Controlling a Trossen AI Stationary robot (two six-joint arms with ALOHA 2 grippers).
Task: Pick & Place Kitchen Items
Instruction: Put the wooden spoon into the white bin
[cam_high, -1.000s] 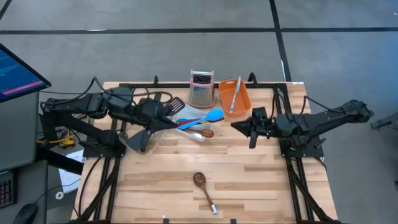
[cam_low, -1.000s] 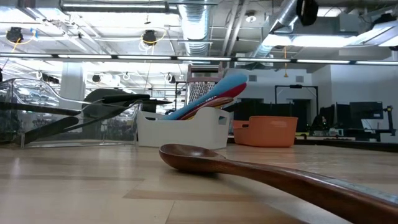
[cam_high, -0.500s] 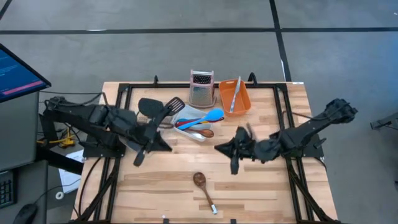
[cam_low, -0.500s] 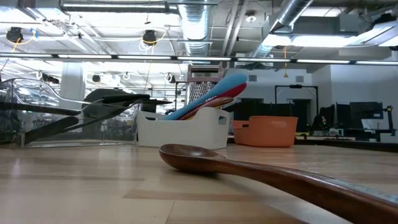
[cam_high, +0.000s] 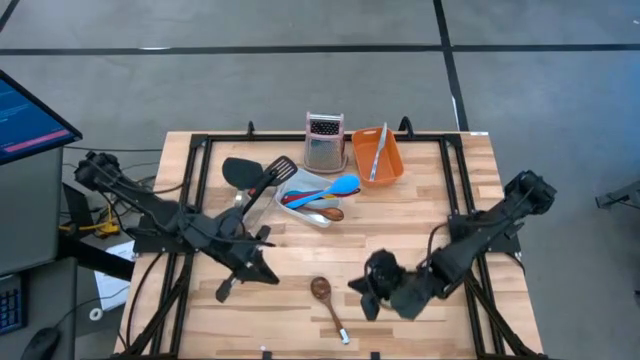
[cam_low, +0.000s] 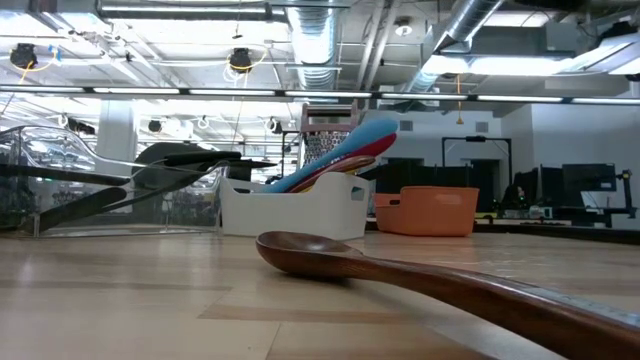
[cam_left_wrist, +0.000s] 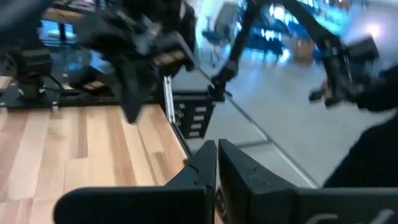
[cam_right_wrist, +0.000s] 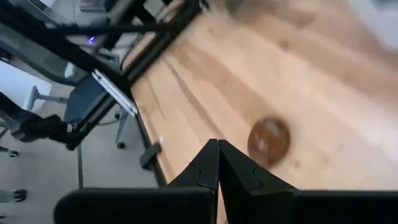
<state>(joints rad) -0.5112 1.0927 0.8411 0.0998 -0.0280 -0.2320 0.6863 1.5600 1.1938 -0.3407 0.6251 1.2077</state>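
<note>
Our wooden spoon (cam_high: 328, 304) lies alone at lower centre of the high view, bowl up-left, handle running down-right. Right gripper (cam_high: 372, 298) sits just right of the bowl, pinched shut and empty, arm stretched low from the right edge. Left gripper (cam_high: 236, 281), also shut and empty, is farther off at lower left, so we'd bet on the right.

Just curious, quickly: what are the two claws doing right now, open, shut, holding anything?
Left gripper: shut, holding nothing.
Right gripper: shut, holding nothing, near the wooden spoon.
</note>
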